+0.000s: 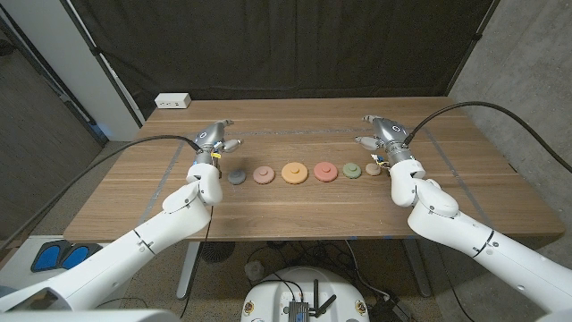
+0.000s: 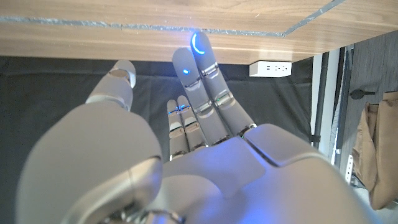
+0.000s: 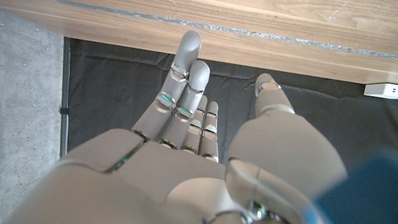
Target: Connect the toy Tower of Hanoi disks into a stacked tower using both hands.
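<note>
My left hand (image 1: pixel 213 139) hovers empty, fingers apart, at 10 o'clock of the grey disk (image 1: pixel 236 176). 6 disks run rightward: grey, pink disk (image 1: pixel 263 174), orange disk (image 1: pixel 295 172), red disk (image 1: pixel 325 172), green disk (image 1: pixel 351 170), brown disk (image 1: pixel 374 168). My right hand (image 1: pixel 382 134), fingers spread, hovers at 12 o'clock of brown.

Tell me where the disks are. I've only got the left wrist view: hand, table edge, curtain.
Observer: Six lie in a row across the table, with the gray disk at the left hand's end.
Operator: Any stacked?
Observer: None. Each lies apart, and the orange disk looks widest.
Operator: Right hand?
Observer: The right hand holds nothing, its fingers apart, just beyond the small brown disk.
</note>
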